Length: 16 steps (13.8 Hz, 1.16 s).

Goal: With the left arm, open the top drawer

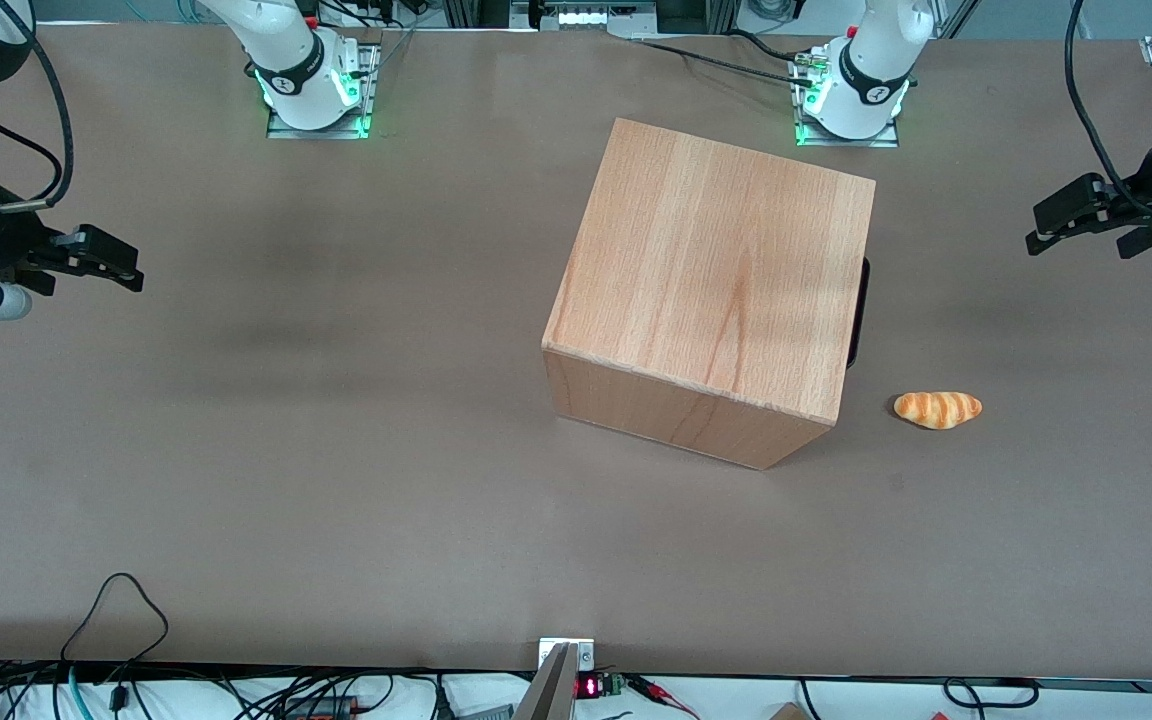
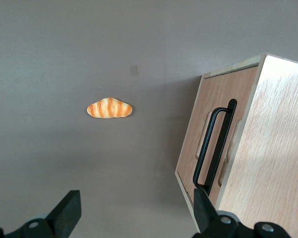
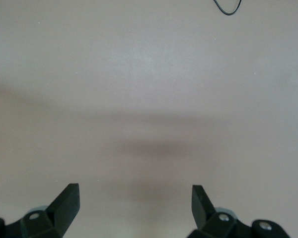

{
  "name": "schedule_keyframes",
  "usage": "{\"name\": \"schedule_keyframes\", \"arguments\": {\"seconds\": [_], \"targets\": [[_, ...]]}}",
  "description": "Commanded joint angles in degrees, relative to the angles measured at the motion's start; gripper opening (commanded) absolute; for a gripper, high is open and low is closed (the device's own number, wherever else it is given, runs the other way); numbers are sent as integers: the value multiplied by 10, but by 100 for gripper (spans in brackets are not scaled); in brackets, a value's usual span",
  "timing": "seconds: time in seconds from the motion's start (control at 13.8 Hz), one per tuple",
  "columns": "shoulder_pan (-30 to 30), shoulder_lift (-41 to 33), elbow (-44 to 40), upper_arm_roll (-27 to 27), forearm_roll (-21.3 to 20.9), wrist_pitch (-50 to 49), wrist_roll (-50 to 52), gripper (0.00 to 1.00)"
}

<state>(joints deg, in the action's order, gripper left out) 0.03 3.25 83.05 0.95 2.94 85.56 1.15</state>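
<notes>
1. Cabinet (image 1: 711,290) sat mid-surface; the top drawer (image 2: 213,144) looked shut, facing the working arm's end, croissant (image 1: 938,409) around its 5 o'clock.
2. Gripper (image 1: 1056,232) hung spread, empty, well off at 3 o'clock.
3. Drawer's probably stiff wood, so I'd take the black handle (image 2: 214,148).

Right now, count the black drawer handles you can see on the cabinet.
1. The black handle sits on the top drawer, facing the left gripper, which hangs open, apart from it. Lower handles may be hidden.

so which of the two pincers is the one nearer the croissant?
The left arm's pincer, open, at the working arm's end of the table, near the croissant and the cabinet's handle.
</notes>
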Motion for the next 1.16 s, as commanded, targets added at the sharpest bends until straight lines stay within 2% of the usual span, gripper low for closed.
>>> {"name": "schedule_keyframes", "arguments": {"seconds": [0.0, 0.51, 1.09], "targets": [[1, -4, -1, 3, -14, 0, -4, 100], [-6, 23, -2, 5, -10, 0, -2, 100], [-11, 100, -3, 15, -5, -25, -4, 100]]}}
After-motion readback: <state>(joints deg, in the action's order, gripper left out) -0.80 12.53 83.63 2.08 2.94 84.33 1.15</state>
